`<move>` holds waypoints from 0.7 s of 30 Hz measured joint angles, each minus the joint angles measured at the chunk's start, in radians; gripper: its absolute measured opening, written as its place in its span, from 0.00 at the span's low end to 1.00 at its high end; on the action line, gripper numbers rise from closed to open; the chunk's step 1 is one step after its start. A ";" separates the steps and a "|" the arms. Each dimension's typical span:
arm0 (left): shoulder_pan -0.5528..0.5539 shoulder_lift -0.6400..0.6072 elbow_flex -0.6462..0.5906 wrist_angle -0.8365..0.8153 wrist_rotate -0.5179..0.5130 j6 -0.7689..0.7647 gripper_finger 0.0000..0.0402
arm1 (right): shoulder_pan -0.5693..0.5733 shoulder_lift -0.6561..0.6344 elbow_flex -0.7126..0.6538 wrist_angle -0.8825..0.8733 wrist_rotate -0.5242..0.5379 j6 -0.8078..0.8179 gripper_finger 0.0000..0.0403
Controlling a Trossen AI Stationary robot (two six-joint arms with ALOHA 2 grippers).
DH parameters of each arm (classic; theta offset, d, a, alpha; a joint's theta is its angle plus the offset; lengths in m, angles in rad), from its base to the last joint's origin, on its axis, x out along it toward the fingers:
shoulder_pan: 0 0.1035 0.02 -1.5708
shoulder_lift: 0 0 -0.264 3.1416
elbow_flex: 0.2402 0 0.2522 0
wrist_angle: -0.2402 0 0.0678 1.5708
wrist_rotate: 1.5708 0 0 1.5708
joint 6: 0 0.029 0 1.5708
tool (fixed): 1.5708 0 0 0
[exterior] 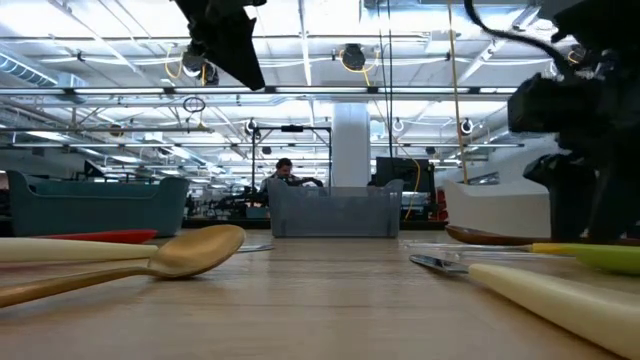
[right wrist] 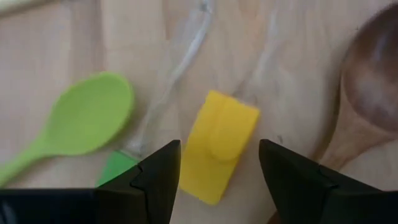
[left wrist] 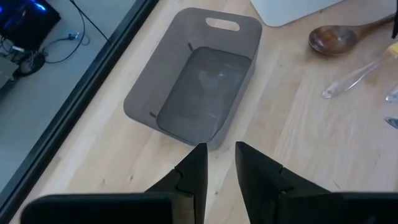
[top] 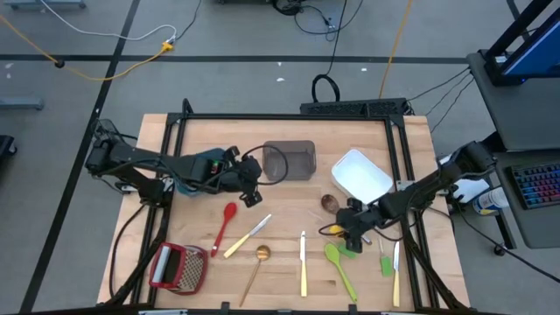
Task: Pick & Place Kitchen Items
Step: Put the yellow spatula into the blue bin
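- High view: the right gripper (top: 351,229) sits low over the clutter at the table's right, among the wooden spoon (top: 330,203), a green spoon (top: 338,262) and a small green spatula (top: 385,265). The left gripper (top: 251,194) hangs just beside the grey bin (top: 290,161), carrying nothing visible. More utensils lie along the near side: red spatula (top: 226,224), gold spoon (top: 258,265), two cream-handled knives (top: 304,262), another knife (top: 396,276). The white bin (top: 360,174) lies right of the grey one; the red-framed grater (top: 178,267) rests at the near left.
- Low view: the gold spoon (exterior: 170,255) lies close to the camera; the teal bin (exterior: 95,205) stands far left. Both arms are dark shapes, the left overhead, the right low at the right edge; finger state unreadable here.
- Left wrist view: fingers (left wrist: 194,171) part-closed, a narrow gap between them, empty, pointed at the grey bin's (left wrist: 199,81) near wall.
- Right wrist view: fingers (right wrist: 163,168) spread wide, straddling the yellow spatula head (right wrist: 217,144), its clear handle running away beyond; not gripping yet.
- Judgement: the step is the pick of the yellow spatula. Next calls for a short descent, then closing squarely across the head without catching the wooden spoon (right wrist: 367,106) or green spoon (right wrist: 84,121) alongside, then a lift toward a bin.
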 joint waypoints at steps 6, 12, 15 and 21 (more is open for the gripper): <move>0.017 0.000 0.000 0.001 0.000 0.000 0.22 | 0.000 0.088 0.005 0.006 0.051 0.027 0.53; 0.032 0.000 0.000 0.001 0.000 0.000 0.22 | 0.000 0.110 0.003 0.009 0.101 0.003 0.49; 0.037 0.000 0.000 0.001 0.000 0.000 0.22 | -0.001 0.110 0.003 0.006 0.103 0.007 0.40; 0.041 0.000 0.000 0.002 0.001 0.000 0.22 | -0.002 0.110 0.002 0.000 0.088 0.025 0.14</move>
